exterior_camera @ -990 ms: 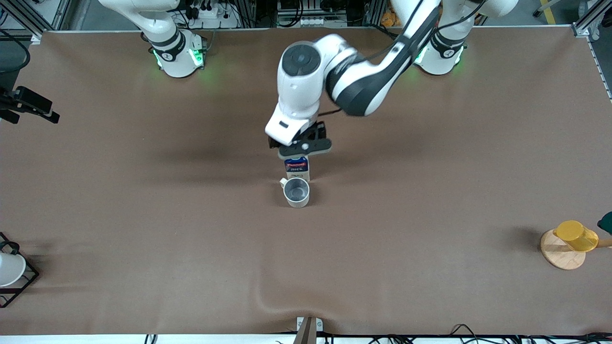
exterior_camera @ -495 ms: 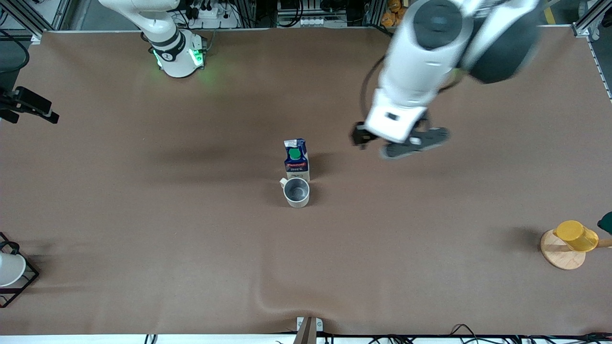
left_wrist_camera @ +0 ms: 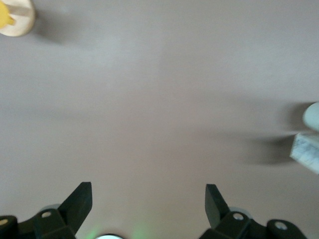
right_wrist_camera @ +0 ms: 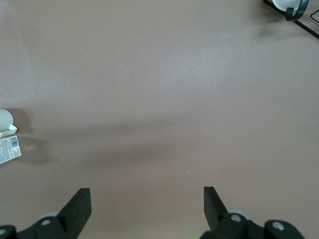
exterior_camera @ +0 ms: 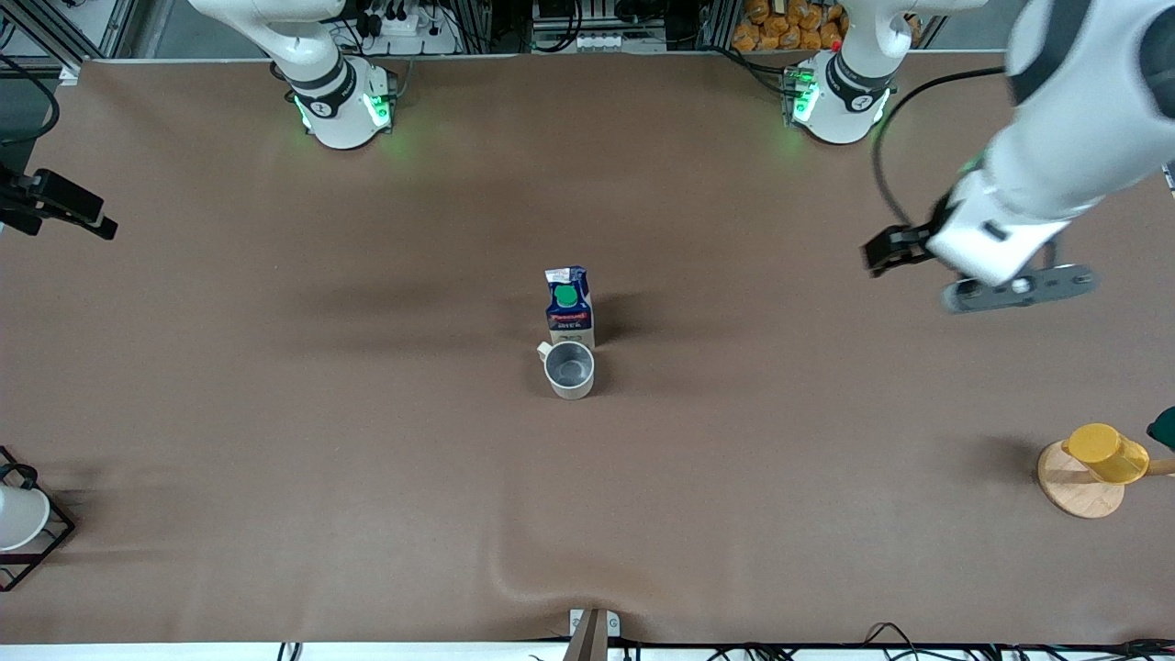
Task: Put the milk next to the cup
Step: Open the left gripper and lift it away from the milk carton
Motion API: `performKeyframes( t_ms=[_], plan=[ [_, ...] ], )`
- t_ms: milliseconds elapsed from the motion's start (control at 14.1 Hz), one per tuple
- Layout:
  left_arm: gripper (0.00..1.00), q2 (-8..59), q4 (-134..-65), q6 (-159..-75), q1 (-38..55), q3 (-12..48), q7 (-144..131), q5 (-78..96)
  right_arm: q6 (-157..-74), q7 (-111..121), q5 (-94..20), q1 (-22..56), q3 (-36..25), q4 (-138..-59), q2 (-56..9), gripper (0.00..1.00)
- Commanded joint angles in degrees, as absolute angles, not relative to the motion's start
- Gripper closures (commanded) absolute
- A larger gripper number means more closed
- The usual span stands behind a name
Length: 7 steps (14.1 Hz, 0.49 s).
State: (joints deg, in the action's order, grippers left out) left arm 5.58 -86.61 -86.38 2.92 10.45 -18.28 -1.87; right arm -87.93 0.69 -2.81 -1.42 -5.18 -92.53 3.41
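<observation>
The milk (exterior_camera: 569, 308), a dark blue carton with a green cap, stands upright mid-table. It touches or nearly touches the cream cup (exterior_camera: 570, 369), which is just nearer to the front camera. My left gripper (exterior_camera: 1014, 290) is open and empty, up in the air over bare table toward the left arm's end, well away from both. In the left wrist view my left gripper (left_wrist_camera: 148, 196) is open, with the milk (left_wrist_camera: 305, 152) and cup (left_wrist_camera: 312, 115) at the frame edge. My right gripper (right_wrist_camera: 146, 199) is open and empty over bare table; the milk (right_wrist_camera: 9, 149) and cup (right_wrist_camera: 5, 119) show at the edge.
A yellow cup on a wooden stand (exterior_camera: 1097, 464) is at the left arm's end near the front. A white cup in a black wire rack (exterior_camera: 23, 523) is at the right arm's end. A cloth wrinkle (exterior_camera: 514, 578) lies near the front edge.
My left gripper was at the milk's top a second ago. It has let go, risen and swung away toward the left arm's end. The milk and cup have not moved.
</observation>
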Motion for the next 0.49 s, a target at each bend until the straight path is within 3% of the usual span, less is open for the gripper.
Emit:
performKeyframes(
  t_ms=[0, 424],
  plan=[
    [0.0, -1.0, -93.2, -87.7, 0.1, 10.4, -10.4, -0.6, -87.0, -0.4, -2.0, -1.1, -5.2, -91.3, 3.1, 0.0],
    [0.0, -1.7, -92.4, -87.1, -5.9, 10.3, 0.9, -0.4, -87.0, -0.3, -2.1, -1.1, -5.2, -91.3, 3.0, 0.0]
  ],
)
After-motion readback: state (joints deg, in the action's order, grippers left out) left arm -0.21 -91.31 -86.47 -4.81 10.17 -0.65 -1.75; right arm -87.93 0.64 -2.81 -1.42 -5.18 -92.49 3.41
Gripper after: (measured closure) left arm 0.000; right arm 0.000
